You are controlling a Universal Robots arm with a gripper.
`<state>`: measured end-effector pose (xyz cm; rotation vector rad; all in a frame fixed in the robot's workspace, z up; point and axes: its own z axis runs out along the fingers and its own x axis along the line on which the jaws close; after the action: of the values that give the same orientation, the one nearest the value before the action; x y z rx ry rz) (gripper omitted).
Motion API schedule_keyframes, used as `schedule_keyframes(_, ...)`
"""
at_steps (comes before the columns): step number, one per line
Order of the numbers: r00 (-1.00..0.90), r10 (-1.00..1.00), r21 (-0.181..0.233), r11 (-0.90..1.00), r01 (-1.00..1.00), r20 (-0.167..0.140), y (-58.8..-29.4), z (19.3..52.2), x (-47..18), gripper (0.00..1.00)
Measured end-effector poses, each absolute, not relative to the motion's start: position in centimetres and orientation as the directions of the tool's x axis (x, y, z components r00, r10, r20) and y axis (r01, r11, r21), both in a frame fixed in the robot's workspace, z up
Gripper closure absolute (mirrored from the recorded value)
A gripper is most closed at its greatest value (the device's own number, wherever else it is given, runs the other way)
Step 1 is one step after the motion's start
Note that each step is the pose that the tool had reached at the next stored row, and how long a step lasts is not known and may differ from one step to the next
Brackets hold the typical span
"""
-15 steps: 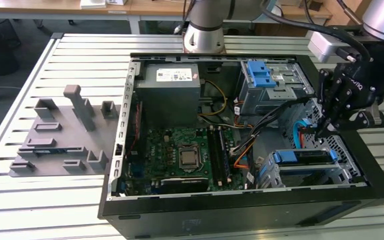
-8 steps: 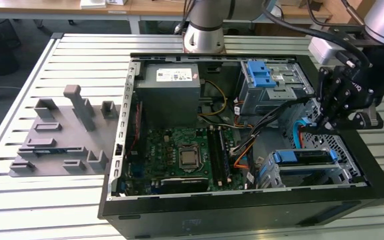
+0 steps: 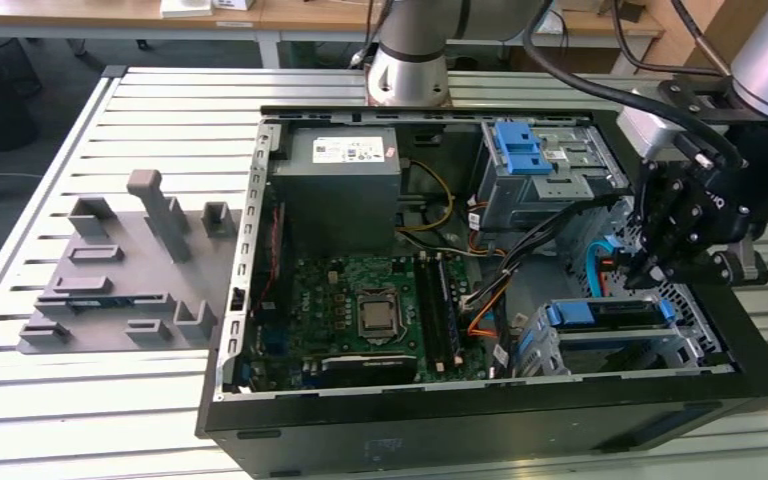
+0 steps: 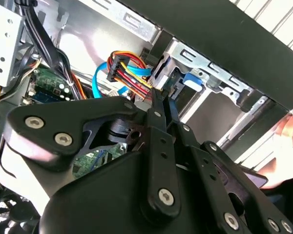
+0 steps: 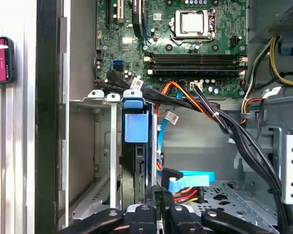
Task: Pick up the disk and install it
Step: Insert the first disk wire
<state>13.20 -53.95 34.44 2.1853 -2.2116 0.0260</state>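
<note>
Exterior view coverage places the pincer [image 3: 651, 262] low inside the open computer case [image 3: 491, 425], just above the drive bay, where the disk [image 3: 607, 314] is seen seated in its blue carrier. Its fingertips are visible there below the linkage. In the first wrist view, the disk [image 5: 136, 141] is shown edge-on in the bay, with the fingers [image 5: 156, 195] drawn nearly together, nothing visibly gripped. A hand [image 4: 289, 141] is caught in the second wrist view.

The big black computer case [image 3: 491, 420] looks like smooth matt metal. The silver drive cage [image 5: 105, 146] is shiny metal. The blue-framed disk [image 5: 136, 127] has smooth plastic. The black gripper [image 4: 158, 105] looks matt.
</note>
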Motion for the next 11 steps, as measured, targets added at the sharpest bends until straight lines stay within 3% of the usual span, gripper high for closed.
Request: schedule_keyframes(11,-0.023,-0.999,0.011,0.024,-1.000,0.035,-54.48,34.26,13.09,0.83)
